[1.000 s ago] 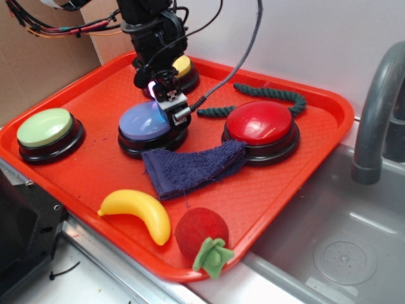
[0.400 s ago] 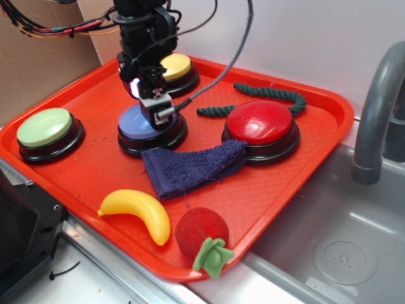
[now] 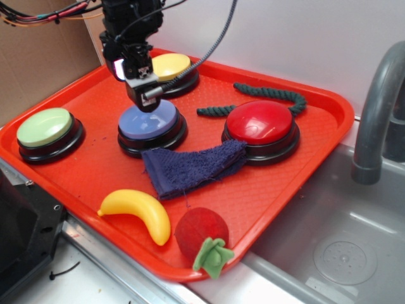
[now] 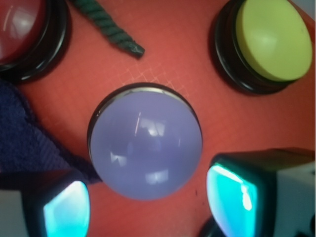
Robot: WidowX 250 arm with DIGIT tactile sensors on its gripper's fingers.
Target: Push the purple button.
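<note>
Exterior view: the purple button [image 3: 150, 120] sat on its black base near the middle of the red tray [image 3: 82, 95], uncovered, with its dome fully visible. The gripper [image 3: 144, 96] hung just above the button's rear edge, clear of the dome. Wrist view confirmed this: the purple button [image 4: 145, 147] lay centred below, and the two fingers [image 4: 232, 192] stood spread wide to either side of it, holding nothing and touching nothing.

A dark blue towel [image 3: 193, 167] lay crumpled directly in front of the button, its edge against the black base. The red button [image 3: 260, 122] stood to the right, with a green rope [image 3: 269, 96] curled behind it. The yellow button [image 3: 169, 66] stood behind the gripper, and the green button [image 3: 45, 127] sat well apart at the tray's left side. A toy banana [image 3: 138, 212] and a toy strawberry [image 3: 202, 237] lay near the tray's front edge. A grey faucet [image 3: 376, 107] stood above the sink [image 3: 342, 253] to the right.
</note>
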